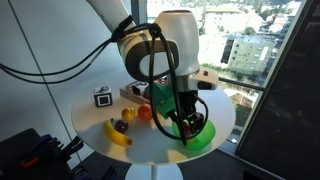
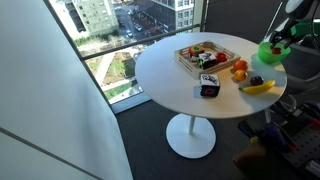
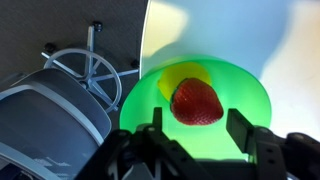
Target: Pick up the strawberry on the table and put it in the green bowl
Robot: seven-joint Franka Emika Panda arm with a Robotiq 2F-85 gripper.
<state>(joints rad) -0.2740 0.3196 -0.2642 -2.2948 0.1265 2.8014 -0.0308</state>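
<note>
In the wrist view the strawberry (image 3: 197,101), small and bright red, is dropping into the lime-green bowl (image 3: 250,100) above a yellow fruit (image 3: 180,74). My gripper (image 3: 197,122) is opening around it with its fingers spread wider than the berry and not touching it. In both exterior views the gripper (image 1: 185,118) (image 2: 281,38) hangs over the green bowl (image 1: 203,136) (image 2: 268,52) at the edge of the round white table (image 1: 95,117) (image 2: 165,80). The arm partly hides the strawberry in exterior view 1.
On the table are a banana (image 1: 118,133) (image 2: 257,87), an orange fruit (image 1: 144,113) (image 2: 240,72), a dark plum (image 1: 121,126), a small black-and-white box (image 1: 102,97) (image 2: 208,87) and a wooden tray (image 2: 205,55) of items. An office chair (image 3: 60,95) stands on the floor beside the table.
</note>
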